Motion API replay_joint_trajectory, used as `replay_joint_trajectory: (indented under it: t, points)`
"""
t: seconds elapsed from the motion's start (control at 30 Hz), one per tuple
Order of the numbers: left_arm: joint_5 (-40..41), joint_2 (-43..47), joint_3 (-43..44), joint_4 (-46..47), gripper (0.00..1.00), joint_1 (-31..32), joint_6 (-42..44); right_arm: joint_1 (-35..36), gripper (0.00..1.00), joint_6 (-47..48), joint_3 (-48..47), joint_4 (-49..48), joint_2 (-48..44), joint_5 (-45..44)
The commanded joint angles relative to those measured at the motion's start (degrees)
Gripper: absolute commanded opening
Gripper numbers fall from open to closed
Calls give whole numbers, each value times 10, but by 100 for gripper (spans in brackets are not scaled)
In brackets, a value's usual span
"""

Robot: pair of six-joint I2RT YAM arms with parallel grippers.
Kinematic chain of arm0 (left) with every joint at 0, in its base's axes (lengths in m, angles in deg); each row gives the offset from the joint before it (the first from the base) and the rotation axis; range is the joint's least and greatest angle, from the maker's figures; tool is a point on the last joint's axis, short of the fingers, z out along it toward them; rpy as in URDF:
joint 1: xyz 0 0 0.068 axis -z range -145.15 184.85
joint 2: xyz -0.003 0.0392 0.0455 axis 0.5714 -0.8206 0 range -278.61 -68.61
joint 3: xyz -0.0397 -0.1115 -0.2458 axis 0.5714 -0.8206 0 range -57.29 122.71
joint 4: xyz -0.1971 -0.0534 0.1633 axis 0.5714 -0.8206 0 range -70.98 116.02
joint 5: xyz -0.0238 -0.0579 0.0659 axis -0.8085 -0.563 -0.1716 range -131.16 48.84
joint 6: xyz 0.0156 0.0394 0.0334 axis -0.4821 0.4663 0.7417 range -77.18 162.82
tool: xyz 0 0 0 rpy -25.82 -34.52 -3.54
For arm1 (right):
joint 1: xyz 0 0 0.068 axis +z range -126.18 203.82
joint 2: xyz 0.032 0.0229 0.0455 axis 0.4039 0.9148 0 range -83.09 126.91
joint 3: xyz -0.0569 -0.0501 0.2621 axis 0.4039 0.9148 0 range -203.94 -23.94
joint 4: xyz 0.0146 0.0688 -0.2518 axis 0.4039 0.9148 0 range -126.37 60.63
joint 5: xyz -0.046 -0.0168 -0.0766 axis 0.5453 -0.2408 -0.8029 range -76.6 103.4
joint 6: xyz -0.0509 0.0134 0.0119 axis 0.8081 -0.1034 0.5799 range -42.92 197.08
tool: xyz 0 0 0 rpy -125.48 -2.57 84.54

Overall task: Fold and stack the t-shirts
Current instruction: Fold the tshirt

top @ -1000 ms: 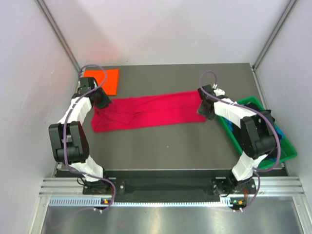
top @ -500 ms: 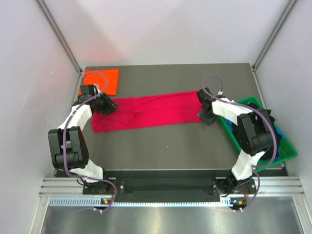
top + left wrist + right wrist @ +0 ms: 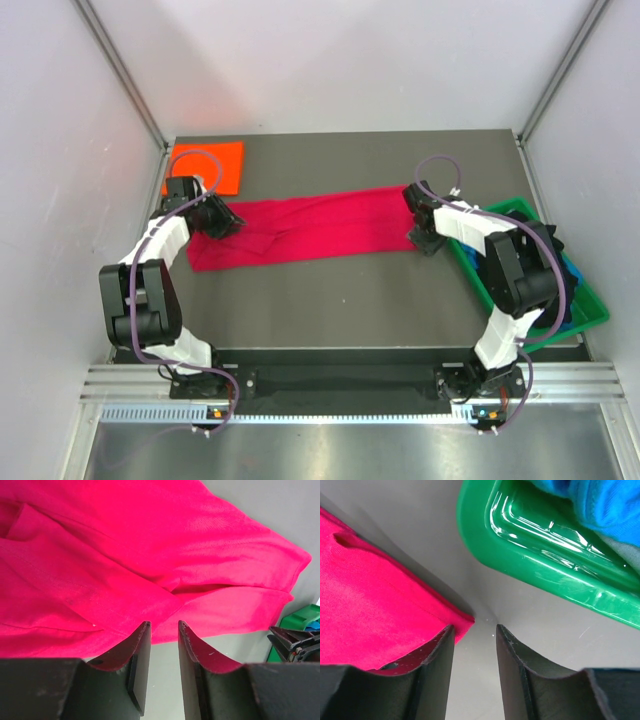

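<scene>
Left pincer raised over the left end of the crimson t-shirt: jaws a narrow slot apart, bare table showing between them, nothing pinched, the hem lying below my tips. Right pincer down at the shirt's right corner, jaws likewise a little parted and empty; the corner meets one fingertip (touching or just under it, hard to say). The shirt lies stretched in a long wrinkled band across the middle of the table. The orange t-shirt lies folded flat at the far-left corner. The green bin is just beside my right pincer, with a blue t-shirt in it.
</scene>
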Motion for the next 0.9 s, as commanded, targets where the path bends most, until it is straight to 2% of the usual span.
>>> replay_joint_trajectory:
  t: [0.0, 0.23, 0.47, 0.7, 0.77, 0.87]
  points:
    - [11, 15, 2, 13, 33, -3, 8, 3, 38, -13, 5, -4, 4, -26]
    - [15, 19, 4, 15, 33, -3, 7, 4, 31, -13, 2, -1, 17, -24]
    - [19, 19, 1, 15, 34, -4, 10, 6, 14, -1, 4, -15, 31, -23]
    - [30, 28, 5, 5, 33, -4, 16, 6, 10, 0, 15, -28, 33, -31]
    - [31, 29, 5, 4, 33, -4, 18, 6, 0, 3, 16, -28, 38, -32]
    - [39, 29, 5, -1, 33, -4, 20, 6, 0, 14, 20, -27, 36, -34]
